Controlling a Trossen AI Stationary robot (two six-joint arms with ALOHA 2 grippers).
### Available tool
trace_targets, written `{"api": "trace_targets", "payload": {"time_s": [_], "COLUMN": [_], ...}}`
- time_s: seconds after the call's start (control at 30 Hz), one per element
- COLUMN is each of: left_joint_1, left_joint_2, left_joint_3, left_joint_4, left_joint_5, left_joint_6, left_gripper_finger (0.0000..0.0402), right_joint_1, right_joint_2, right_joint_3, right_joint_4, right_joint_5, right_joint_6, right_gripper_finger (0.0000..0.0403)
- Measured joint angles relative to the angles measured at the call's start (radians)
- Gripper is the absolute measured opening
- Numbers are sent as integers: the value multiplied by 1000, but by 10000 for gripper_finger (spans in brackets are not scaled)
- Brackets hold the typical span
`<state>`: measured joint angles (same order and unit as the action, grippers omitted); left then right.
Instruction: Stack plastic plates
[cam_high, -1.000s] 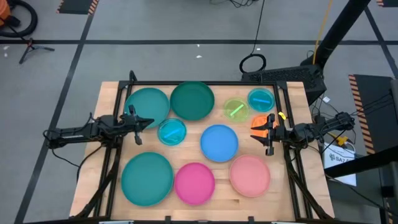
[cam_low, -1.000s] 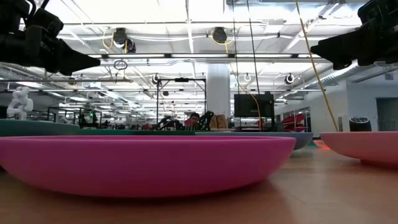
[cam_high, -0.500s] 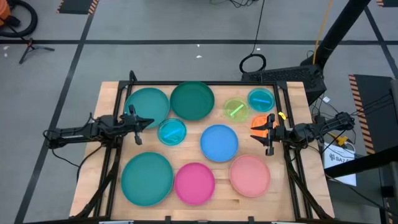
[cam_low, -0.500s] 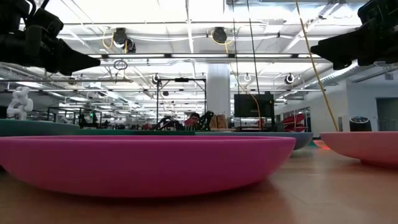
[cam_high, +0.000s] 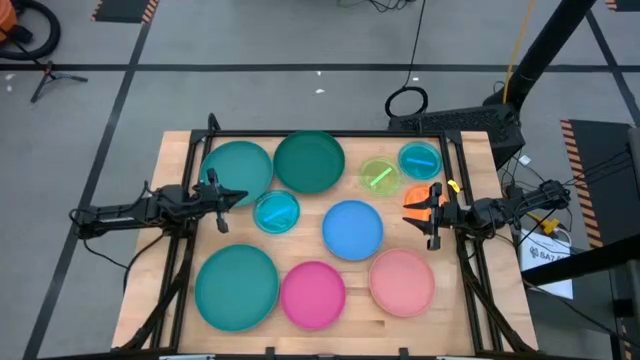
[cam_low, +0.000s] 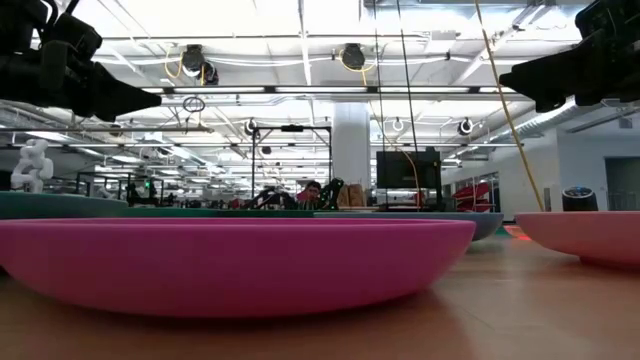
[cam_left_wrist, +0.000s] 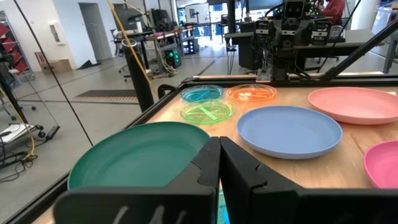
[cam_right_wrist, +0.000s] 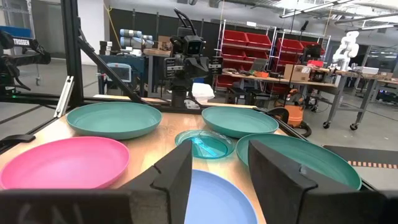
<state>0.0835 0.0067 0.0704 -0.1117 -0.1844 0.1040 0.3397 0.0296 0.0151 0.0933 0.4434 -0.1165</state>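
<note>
Ten plastic plates lie flat on the table, none stacked. Far row: teal plate (cam_high: 238, 166), dark teal plate (cam_high: 310, 161), lime-green plate (cam_high: 378, 175), small cyan plate (cam_high: 419, 158). Middle: a second small cyan plate (cam_high: 276, 211), blue plate (cam_high: 352, 229), orange plate (cam_high: 414, 193). Near row: large teal plate (cam_high: 236, 287), magenta plate (cam_high: 313, 294), pale pink plate (cam_high: 402, 281). My left gripper (cam_high: 238, 196) (cam_left_wrist: 219, 163) hovers shut between the teal plate and the middle cyan plate. My right gripper (cam_high: 412, 207) (cam_right_wrist: 219, 171) hovers open by the orange plate.
A dark metal frame (cam_high: 330, 135) runs along the table's far edge and down both sides, carrying the arms. Bare wood shows between the plates and along the near edge (cam_high: 460, 320). In the low view both grippers (cam_low: 130, 100) (cam_low: 520, 75) hang well above the plates.
</note>
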Motion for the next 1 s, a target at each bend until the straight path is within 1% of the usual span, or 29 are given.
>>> {"api": "trace_targets", "payload": {"time_s": [0.1,0.2,0.27,0.37,0.47,0.53,0.57,0.67,0.77,0.83,1.0], "left_joint_1": [0,0,0,0,0,0,0,-4,-16,-30,-70], "left_joint_2": [0,0,0,0,0,0,0,0,0,0,0], "left_joint_3": [0,0,0,0,0,0,0,0,0,0,0], "left_joint_4": [0,1,7,11,19,81,124,240,294,335,432], "left_joint_5": [0,0,0,0,0,0,0,24,53,87,155], "left_joint_6": [0,5,19,-22,-123,-140,-150,-243,-283,-305,-392], "left_gripper_finger": [10,10,10,10,10,10,10,10,10,10,10], "right_joint_1": [0,0,0,0,-13,-17,-18,-18,-18,-18,-19], "right_joint_2": [0,0,0,0,21,51,72,150,242,305,461], "right_joint_3": [0,0,0,1,16,33,41,96,167,219,368], "right_joint_4": [0,1,4,5,6,4,8,16,61,60,45], "right_joint_5": [2,3,-11,-46,-25,-29,-34,-53,-52,-50,19], "right_joint_6": [-25,-176,-202,-74,30,88,103,118,137,152,225], "right_gripper_finger": [151,150,150,150,150,150,150,150,150,150,150]}}
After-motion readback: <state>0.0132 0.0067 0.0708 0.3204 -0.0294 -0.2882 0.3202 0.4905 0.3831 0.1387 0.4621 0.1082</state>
